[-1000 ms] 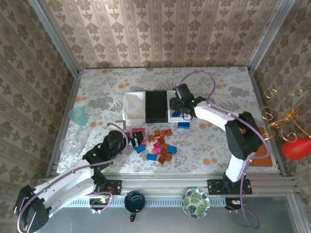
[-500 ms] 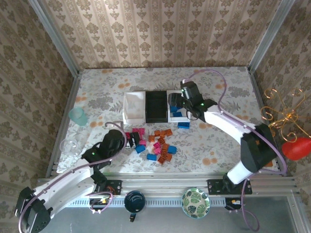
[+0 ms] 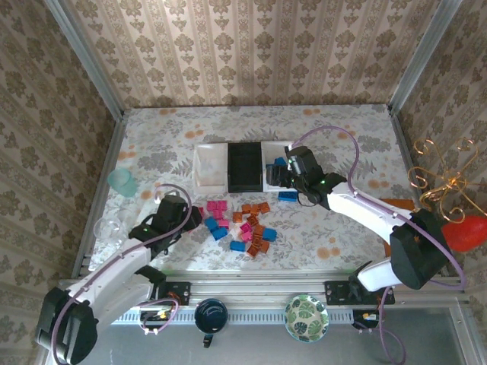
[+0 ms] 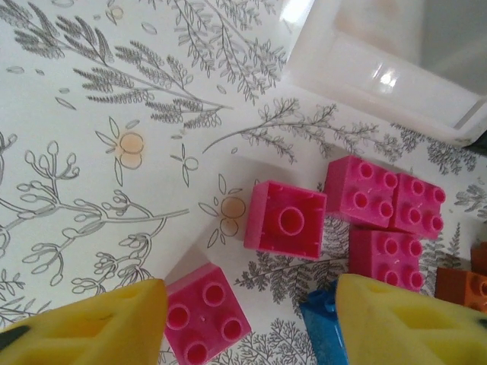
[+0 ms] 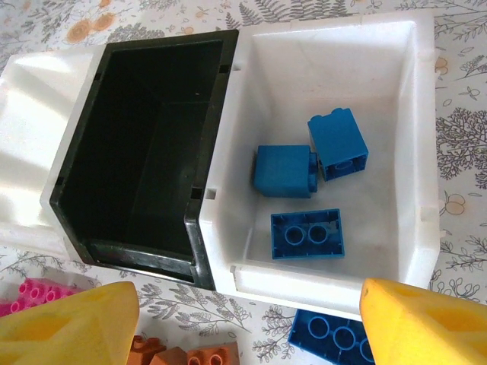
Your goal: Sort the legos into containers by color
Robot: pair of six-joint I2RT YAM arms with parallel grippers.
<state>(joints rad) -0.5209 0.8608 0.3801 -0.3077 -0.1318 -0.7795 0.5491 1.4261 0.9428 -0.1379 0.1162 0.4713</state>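
Observation:
A loose pile of orange, pink and blue legos (image 3: 247,226) lies on the flowered table in front of three trays. My left gripper (image 3: 196,218) (image 4: 251,327) is open at the pile's left edge; a pink brick (image 4: 204,312) lies against its left finger and a blue brick (image 4: 326,328) against its right. More pink bricks (image 4: 287,219) lie just ahead. My right gripper (image 3: 280,178) (image 5: 247,327) is open, hovering at the near rim of the right white tray (image 5: 335,262), which holds three blue bricks (image 5: 307,233). The black tray (image 5: 144,144) is empty. The left white tray (image 3: 211,167) stands beside it.
A blue brick (image 5: 327,334) lies on the table just outside the right tray, with orange bricks (image 5: 183,353) near it. A teal cup (image 3: 122,181) and a clear glass (image 3: 114,228) stand at the left. A dark cup (image 3: 211,314) and a green bowl (image 3: 307,317) sit on the front rail.
My right gripper has swung out over the right tray and come back to its near rim. My left gripper has come down and a little leftward, by the pink bricks.

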